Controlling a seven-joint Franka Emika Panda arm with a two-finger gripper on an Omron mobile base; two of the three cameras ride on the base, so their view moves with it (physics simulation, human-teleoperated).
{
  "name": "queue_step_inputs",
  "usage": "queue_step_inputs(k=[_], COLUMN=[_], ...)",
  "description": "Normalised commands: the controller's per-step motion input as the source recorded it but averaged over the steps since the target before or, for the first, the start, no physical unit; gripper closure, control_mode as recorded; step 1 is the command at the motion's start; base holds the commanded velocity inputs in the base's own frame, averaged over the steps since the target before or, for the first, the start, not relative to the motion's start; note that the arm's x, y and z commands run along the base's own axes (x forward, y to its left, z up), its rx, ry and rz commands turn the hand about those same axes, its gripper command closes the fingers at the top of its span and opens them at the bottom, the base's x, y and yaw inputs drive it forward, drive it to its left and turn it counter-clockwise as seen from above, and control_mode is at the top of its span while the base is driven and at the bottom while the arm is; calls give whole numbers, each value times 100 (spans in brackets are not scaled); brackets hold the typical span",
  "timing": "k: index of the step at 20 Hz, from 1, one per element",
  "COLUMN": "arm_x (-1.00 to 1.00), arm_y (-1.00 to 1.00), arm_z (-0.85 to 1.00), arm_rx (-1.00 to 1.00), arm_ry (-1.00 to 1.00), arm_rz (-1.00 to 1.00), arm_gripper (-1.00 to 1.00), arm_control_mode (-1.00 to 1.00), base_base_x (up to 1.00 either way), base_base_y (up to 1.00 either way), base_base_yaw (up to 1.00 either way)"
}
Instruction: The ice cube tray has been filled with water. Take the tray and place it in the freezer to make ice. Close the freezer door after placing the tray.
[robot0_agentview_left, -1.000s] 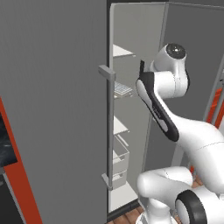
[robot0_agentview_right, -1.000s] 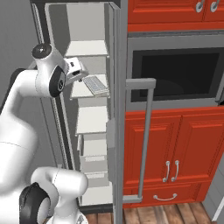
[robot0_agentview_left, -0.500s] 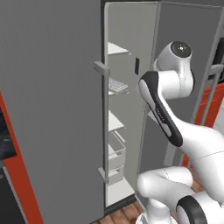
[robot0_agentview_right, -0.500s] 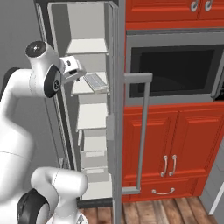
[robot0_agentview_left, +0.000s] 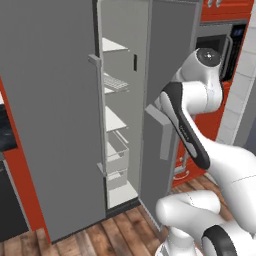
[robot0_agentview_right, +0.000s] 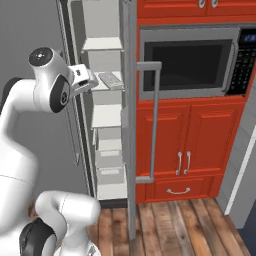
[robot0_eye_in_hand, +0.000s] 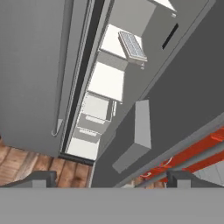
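White-grey plastic ice cube tray (robot0_agentview_left: 116, 82) with its grid of small square cells lies flat on a white shelf (robot0_agentview_right: 107, 80) inside the tall narrow grey freezer (robot0_agentview_left: 119, 60), about two shelves down from the top; it also shows on that shelf in the right base view (robot0_agentview_right: 110, 79) and in the hand view (robot0_eye_in_hand: 132, 45). A pale sheen in the cells may be water, though the cells are too small to tell. Below the tray sit another white shelf (robot0_agentview_left: 114, 120) and clear drawers (robot0_agentview_left: 117, 152). The tall grey freezer door (robot0_agentview_left: 167, 100) stands partly open, its inner face carrying a grey box-shaped bin (robot0_agentview_left: 158, 131); from the right base view its long vertical grey bar handle (robot0_agentview_right: 154, 120) shows edge-on in front of the black-fronted microwave (robot0_agentview_right: 192, 62) and the red cabinet doors (robot0_agentview_right: 185, 145). The white arm's two-finger gripper (robot0_eye_in_hand: 111, 178) hangs outside the compartment, near the door's inner side, well apart from the tray; its two dark fingertips (robot0_eye_in_hand: 38, 178) stand wide apart with nothing between them. Wooden floorboards (robot0_agentview_right: 170, 225) run below.
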Motion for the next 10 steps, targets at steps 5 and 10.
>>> queue_step_inputs(k=[5,10], arm_x=[0,30], arm_y=[0,35], arm_z=[0,0], arm_rx=[0,0], arm_ry=[0,0], arm_rz=[0,0], arm_gripper=[-100,-100], arm_control_mode=[100,-100], base_base_x=[-6,0], base_base_y=[26,0], base_base_yaw=[0,0])
